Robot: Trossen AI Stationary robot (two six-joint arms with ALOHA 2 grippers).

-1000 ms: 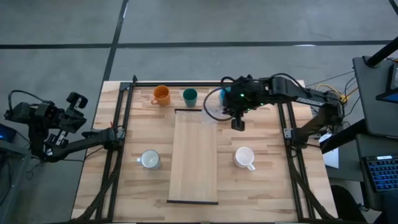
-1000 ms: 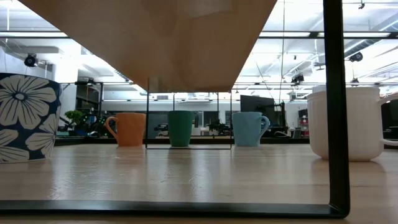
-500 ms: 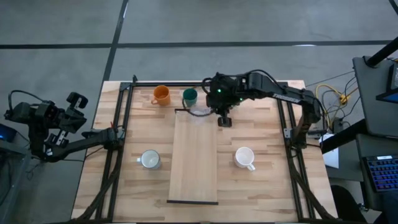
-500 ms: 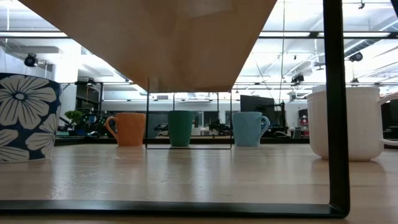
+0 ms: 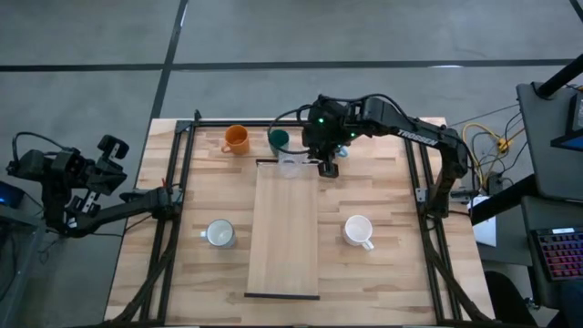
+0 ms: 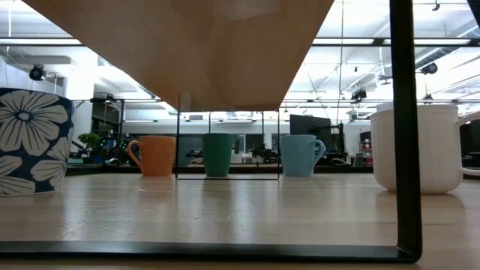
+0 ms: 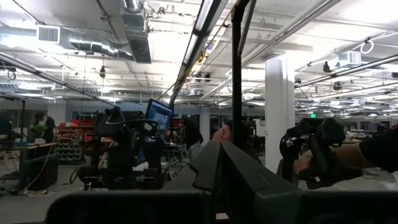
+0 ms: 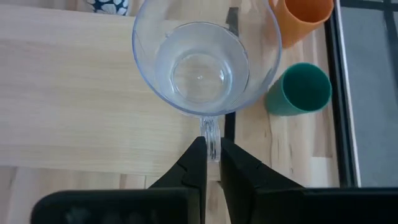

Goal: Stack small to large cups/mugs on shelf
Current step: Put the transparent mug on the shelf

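Right gripper (image 5: 316, 165) is seen over the far end of the shelf (image 5: 285, 246), its arm reaching in from the bench's right side. In the right wrist view the two fingers (image 8: 196, 163) are pressed together on the handle of the clear glass (image 8: 200, 67), which is held mouth-up above the pale board. From overhead the glass (image 5: 291, 164) is placed at the shelf's far short edge, just over the dark end strip. Whether its base touches the board cannot be told.

Dark green cup (image 5: 279, 140) is found near the far edge of the bench, just beyond the shelf's far end and close to the held glass. Orange mug (image 5: 236, 139) stands beside it, toward the far left corner. Both are seen again in the right wrist view, green (image 8: 300, 90) and orange (image 8: 303, 17), apart from each other.

In the low view a light blue mug (image 6: 300, 155) is noted in the same far row, to the right of the green cup; from overhead it is partly hidden under the right arm.

White mug (image 5: 359, 230) is set on the bench right of the shelf, handle toward the near edge. A pale mug with a dark flowered outside (image 5: 219, 233) is set left of the shelf.

Left gripper (image 5: 111, 151) is parked off the bench's left edge, raised; its fingers (image 7: 208, 165) are shown shut together, empty.
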